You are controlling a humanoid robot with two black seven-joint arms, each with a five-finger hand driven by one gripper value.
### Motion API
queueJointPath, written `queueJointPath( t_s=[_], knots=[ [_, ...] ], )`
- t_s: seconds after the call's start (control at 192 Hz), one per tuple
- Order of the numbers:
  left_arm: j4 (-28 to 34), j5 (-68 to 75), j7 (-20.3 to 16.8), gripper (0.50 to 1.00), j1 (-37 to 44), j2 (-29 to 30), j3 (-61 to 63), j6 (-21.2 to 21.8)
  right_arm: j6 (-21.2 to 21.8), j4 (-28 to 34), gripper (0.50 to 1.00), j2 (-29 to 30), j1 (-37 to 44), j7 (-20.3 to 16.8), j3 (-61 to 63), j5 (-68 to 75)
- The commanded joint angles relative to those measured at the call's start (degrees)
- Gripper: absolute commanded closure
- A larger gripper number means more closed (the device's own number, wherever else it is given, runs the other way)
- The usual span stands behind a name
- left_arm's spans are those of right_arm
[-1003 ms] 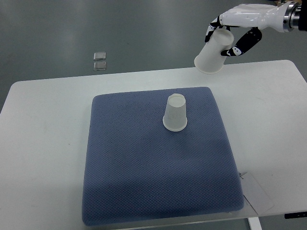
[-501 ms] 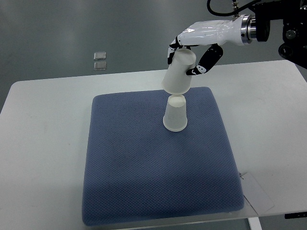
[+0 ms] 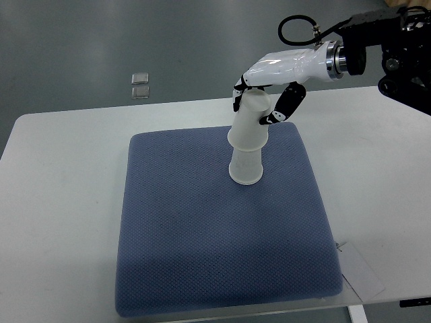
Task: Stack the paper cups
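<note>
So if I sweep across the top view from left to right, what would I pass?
Two small clear squares on the floor → stacked paper cups on the blue mat → right hand gripping the upper cup → white tag at the mat's corner.

A single camera looks steeply down, set high enough to take in most of the white desk [image 3: 60,202] with its blue mat [image 3: 202,256] near the middle. The desk's near edge runs off the bottom, grey floor [image 3: 101,40] fills the far strip, and the right arm [image 3: 377,57] enters at the far right corner. No second view overlaps it.
</note>
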Motion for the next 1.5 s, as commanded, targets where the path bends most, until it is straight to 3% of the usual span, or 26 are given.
queueJointPath(
  t_s=[0.0,1.217,1.285,1.326,1.347,1.352,1.363,1.389,1.42,1.493],
  knots=[
    [-0.03,0.0,0.0,0.5,-0.01,0.0,0.0,0.0,-0.04,-0.01,1.0,0.28,-0.14,-0.13,-0.35,0.0],
    [-0.03,0.0,0.0,0.5,0.08,0.0,0.0,0.0,-1.01,-2.65,0.998,2.74,-2.95,-0.92,-0.79,-2.73],
    [0.06,0.0,0.0,0.5,-0.01,0.0,0.0,0.0,-1.1,-2.91,0.946,2.92,-3.3,-0.92,-0.7,-2.64],
    [-0.03,0.0,0.0,0.5,-0.01,0.0,0.0,0.0,-2.15,-3.26,0.887,3.36,-3.66,-0.92,-0.7,-2.55],
    [0.06,0.0,0.0,0.5,-0.01,0.0,0.0,0.0,-2.94,-3.53,0.834,3.62,-4.01,-0.92,-0.7,-2.55],
    [-0.02,0.0,0.0,0.5,-0.01,0.0,0.0,0.0,-3.38,-3.7,0.802,3.8,-4.18,-0.92,-0.7,-2.55],
    [-0.03,0.0,0.0,0.5,-0.01,0.0,0.0,0.0,-3.38,-3.7,0.801,3.8,-4.18,-0.92,-0.7,-2.55],
    [-0.03,0.0,0.0,0.5,-0.01,0.0,0.0,0.0,-4.78,-4.05,0.683,4.15,-4.71,-0.92,-0.7,-2.46],
    [-0.03,0.0,0.0,0.5,-0.01,0.0,0.0,0.0,-5.84,-4.32,0.599,4.41,-5.06,-0.92,-0.62,-2.38],
    [-0.03,0.0,0.0,0.5,-0.01,0.0,0.0,0.0,-6.54,-4.76,0.583,4.41,-5.59,-0.92,-0.62,-2.2]
  ],
)
